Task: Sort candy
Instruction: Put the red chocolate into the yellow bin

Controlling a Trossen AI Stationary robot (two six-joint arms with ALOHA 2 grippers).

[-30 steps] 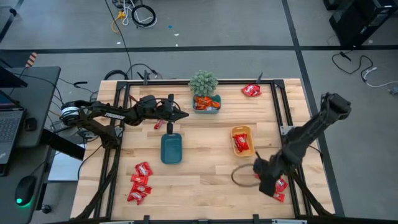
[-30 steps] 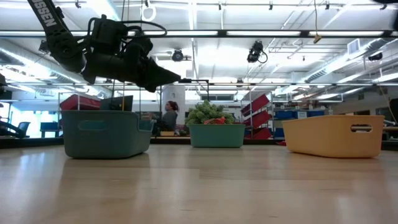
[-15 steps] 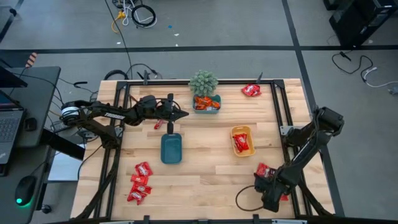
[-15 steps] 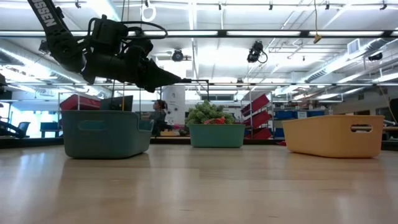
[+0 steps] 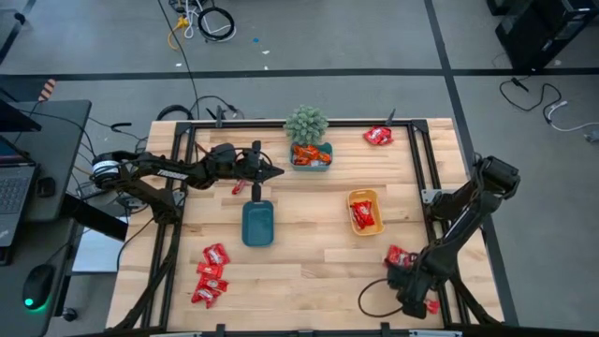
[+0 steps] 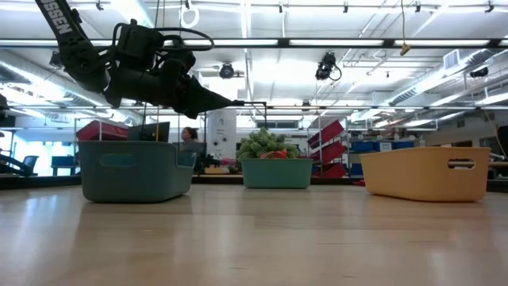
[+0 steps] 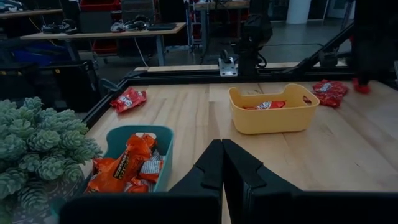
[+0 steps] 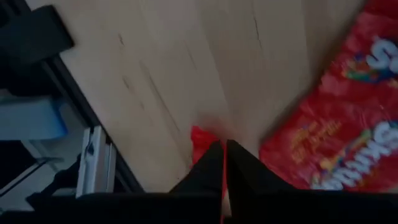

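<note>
Red candy packets lie in groups on the wooden table: near left (image 5: 211, 273), far right (image 5: 378, 136) and near right (image 5: 400, 256). My right gripper (image 5: 412, 288) is down among the near-right group, shut over a small red packet (image 8: 201, 137), with a larger red packet (image 8: 336, 146) beside it. The yellow tray (image 5: 365, 212) holds red candy and the blue tray (image 5: 311, 157) holds orange candy (image 7: 121, 167). My left gripper (image 5: 273, 172) hovers shut and level, above the table beyond the teal tray (image 5: 257, 223), and it touches nothing. My right gripper is empty, with a red packet beneath its two fingers; a red sliver (image 8: 222, 198) shows in the seam between them, and a red corner (image 8: 200, 135) sticks out past the tips. The fingers come steeply from above. They hide the rest of the packet. The corner lies on the table.
A small green potted plant (image 5: 306, 124) stands behind the blue tray. A black frame rail (image 5: 426, 187) runs along the table's right side, close to my right arm. Bare wood lies between the teal and yellow trays (image 5: 309, 234).
My right gripper has gone toward the table's near edge and down, onto the near-right candy group. My left arm has kept still.
</note>
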